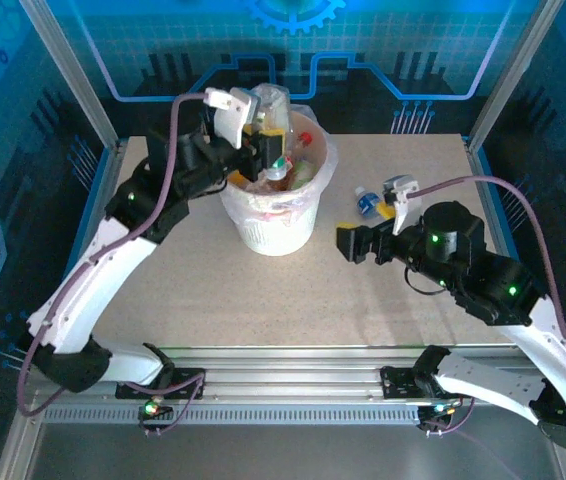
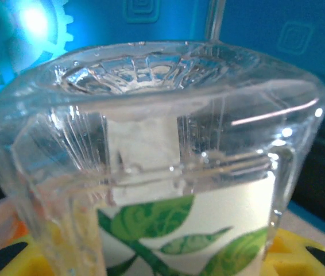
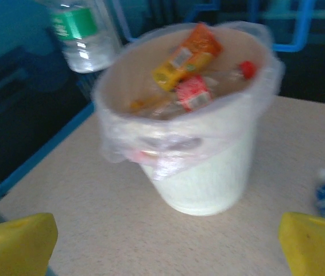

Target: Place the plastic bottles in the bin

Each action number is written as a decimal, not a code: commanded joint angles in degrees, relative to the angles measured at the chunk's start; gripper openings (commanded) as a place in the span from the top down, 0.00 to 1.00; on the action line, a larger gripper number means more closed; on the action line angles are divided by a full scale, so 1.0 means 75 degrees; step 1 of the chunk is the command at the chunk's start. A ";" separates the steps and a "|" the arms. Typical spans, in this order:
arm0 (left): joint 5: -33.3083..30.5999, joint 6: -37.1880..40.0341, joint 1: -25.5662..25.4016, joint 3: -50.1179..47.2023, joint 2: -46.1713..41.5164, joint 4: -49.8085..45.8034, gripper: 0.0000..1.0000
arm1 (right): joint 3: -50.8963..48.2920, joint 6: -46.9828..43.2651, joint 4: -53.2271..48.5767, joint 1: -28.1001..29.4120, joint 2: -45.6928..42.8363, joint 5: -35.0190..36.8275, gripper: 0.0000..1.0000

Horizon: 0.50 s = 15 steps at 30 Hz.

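Left gripper (image 1: 259, 140) raised, clamped shut — right gripper (image 3: 168, 244) low, jaws wide apart

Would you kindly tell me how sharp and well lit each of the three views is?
Top external: sharp, blue-tinted surroundings, the bin brightly lit. Left wrist: blue glare top left, white glints on the clear bottle. Right wrist: blurred all over, dim, the bin's rim smeared.

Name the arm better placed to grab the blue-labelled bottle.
Right: its open tool sits close to the blue-labelled bottle, while the left tool holds a green-labelled bottle up by the bin.
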 commanded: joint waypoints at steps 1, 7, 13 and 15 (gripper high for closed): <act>0.0076 0.1109 0.0374 0.1033 0.0830 -0.1618 0.78 | 0.0494 0.0761 -0.1576 -0.0424 0.0297 0.1387 0.00; -0.0201 0.1796 0.0714 0.2372 0.2124 -0.2907 0.79 | 0.0582 0.0879 -0.2038 -0.2042 0.0648 0.0105 0.00; -0.0159 0.2170 0.0875 0.2960 0.2990 -0.3703 0.77 | 0.0287 0.0653 -0.1973 -0.3666 0.1136 -0.1298 0.00; -0.0221 0.2309 0.0879 0.3233 0.3300 -0.4056 0.76 | 0.0164 0.0602 -0.1934 -0.4122 0.1312 -0.1623 0.00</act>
